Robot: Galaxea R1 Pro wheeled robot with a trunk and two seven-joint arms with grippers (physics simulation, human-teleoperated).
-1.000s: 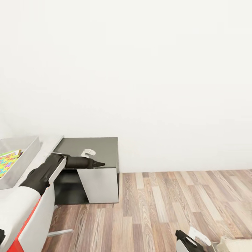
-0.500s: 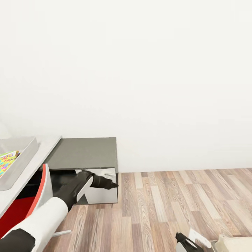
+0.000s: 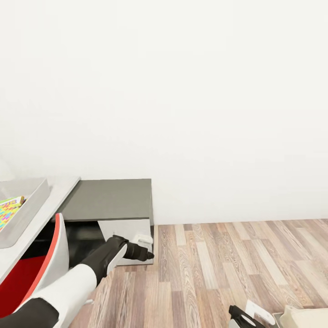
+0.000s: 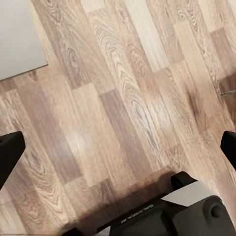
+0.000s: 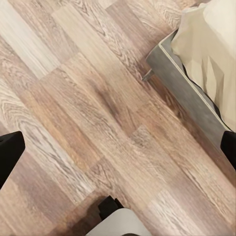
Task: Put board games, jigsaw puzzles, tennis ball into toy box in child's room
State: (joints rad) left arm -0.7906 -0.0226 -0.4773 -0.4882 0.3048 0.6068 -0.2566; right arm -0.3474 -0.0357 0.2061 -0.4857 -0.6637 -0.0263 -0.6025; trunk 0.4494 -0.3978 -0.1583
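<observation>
Facing a bare wall; left gripper low beside the dark grey cabinet, fingers spread, empty; right gripper likewise spread over floor near the bed. Toy box on the table, jigsaw puzzle inside. Risk judged: clipping cabinet while turning; bed frame close too.

Almost nothing legible — one line of small pale lettering runs along the dark robot base in the left wrist view, too blurred to make out. The jigsaw puzzle shows colours and some lettering — too small to read.
</observation>
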